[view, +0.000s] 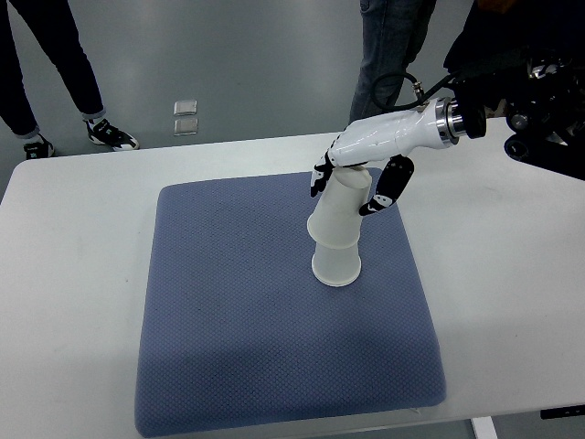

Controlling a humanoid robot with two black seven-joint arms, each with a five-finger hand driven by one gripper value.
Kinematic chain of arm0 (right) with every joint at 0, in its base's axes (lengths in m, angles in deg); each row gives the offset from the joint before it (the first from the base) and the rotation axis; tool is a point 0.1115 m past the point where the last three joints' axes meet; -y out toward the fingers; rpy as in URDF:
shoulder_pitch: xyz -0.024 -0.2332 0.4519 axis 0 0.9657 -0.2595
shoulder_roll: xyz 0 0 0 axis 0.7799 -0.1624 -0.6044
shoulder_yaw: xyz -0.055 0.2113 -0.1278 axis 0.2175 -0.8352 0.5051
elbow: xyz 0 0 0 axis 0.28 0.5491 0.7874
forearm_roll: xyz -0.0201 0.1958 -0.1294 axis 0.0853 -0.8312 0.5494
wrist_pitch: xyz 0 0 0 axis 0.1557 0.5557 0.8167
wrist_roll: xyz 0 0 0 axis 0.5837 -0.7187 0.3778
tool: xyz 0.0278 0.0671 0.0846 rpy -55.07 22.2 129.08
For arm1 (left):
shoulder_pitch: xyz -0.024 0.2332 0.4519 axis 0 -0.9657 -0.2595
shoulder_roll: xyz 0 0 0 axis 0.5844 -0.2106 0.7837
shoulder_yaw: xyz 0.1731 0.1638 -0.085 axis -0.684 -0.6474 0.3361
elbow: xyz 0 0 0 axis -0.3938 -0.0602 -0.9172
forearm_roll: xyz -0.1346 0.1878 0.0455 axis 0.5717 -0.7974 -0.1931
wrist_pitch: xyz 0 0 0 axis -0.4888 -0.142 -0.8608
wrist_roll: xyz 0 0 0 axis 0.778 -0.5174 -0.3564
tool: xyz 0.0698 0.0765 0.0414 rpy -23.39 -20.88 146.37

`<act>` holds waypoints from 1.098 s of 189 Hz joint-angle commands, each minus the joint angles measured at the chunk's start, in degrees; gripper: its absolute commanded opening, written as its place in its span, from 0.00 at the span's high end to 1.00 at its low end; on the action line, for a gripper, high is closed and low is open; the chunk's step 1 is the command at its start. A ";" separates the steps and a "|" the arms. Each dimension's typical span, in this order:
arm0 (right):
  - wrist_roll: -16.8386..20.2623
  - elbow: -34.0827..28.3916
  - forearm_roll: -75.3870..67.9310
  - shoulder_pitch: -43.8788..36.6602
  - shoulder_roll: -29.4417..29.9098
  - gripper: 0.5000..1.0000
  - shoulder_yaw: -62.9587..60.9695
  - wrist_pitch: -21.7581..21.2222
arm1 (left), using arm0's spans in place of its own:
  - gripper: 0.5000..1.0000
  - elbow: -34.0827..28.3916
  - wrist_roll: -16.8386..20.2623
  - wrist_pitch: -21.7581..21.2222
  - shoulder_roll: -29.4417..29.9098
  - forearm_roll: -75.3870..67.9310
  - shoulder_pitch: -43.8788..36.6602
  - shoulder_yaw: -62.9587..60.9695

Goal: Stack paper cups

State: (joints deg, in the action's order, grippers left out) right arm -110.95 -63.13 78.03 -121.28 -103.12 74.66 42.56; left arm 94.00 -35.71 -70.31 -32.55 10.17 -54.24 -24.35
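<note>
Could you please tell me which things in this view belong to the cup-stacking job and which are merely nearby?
Job: upper paper cup, lower paper cup, right hand gripping the upper cup.
Nearby: blue mat, white table, people's legs behind.

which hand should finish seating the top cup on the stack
Right. The right hand already grips the upper cup, which sits tilted over the lower cup on the blue mat. The left arm is out of view.
</note>
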 commanded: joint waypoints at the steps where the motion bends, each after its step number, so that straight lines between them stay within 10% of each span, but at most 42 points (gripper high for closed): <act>1: 0.00 -0.32 -0.02 -0.17 -0.47 0.44 0.06 -0.45 | 0.00 -0.07 -0.01 0.00 0.00 0.00 0.00 0.00; 130: 0.00 0.47 -0.20 0.19 -1.35 0.28 -0.03 -0.62 | 0.00 -0.07 -0.01 0.00 0.00 0.00 0.00 0.00; 208: 0.00 15.76 -8.72 11.35 1.55 0.21 -11.80 2.63 | 0.00 -0.07 0.07 0.00 0.00 0.00 0.00 0.00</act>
State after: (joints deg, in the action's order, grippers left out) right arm -110.99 -51.36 72.59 -111.88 -102.34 65.93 44.79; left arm 93.97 -35.71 -70.31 -32.55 10.17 -54.24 -24.35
